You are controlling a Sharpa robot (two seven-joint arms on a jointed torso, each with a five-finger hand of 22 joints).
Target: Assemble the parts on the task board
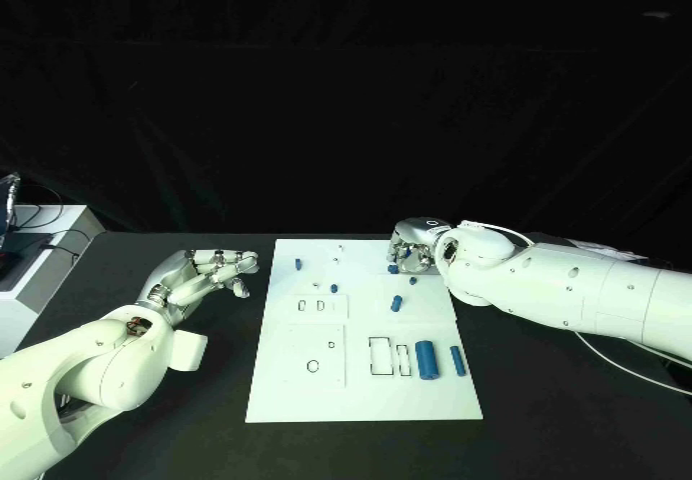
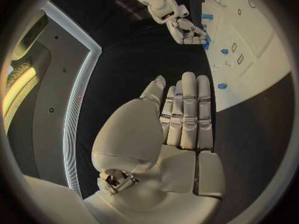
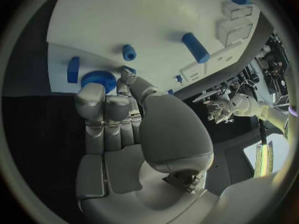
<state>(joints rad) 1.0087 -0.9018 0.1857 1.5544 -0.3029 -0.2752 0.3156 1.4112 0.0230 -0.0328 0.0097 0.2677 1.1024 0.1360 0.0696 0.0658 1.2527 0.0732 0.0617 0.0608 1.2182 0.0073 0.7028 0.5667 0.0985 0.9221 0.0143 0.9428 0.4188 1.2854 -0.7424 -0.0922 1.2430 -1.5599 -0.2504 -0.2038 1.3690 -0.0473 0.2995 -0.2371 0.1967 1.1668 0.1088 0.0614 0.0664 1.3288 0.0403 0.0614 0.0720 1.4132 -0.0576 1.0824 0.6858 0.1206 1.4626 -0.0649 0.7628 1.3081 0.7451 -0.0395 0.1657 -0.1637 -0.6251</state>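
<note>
near edge, task board (image 1: 289, 395): white plate mid-counter (image 1: 173, 420), bare near corner, recesses outlined in black.
near parts: 2 blue cylinders lying flat at the board's right side, thick one (image 1: 426, 352) just beside a rectangular slot, thin one (image 1: 459, 361) close to the edge. Judged light, rigid plastic, smooth, so likely to roll; take across the middle of the barrel, not the ends.
mid board: short blue peg (image 1: 397, 302) and smaller blue bits further up, well apart.
left hand (image 1: 202, 278): off the board on its left side, fingers partly bent and close together, holding nothing. Not in the way.
right hand (image 1: 414, 257): at the far right corner of the board, fingers curled down onto a round ribbed blue part (image 3: 98, 79). Touching it; cannot tell whether it is actually gripped.
round part handling: ribbed rim should give grip; judged stiff, light. Pinch on the rim.
obstructions: small blue block (image 3: 74, 69) and a peg (image 3: 129, 52) sit near the round part; fingers could knock them.
</note>
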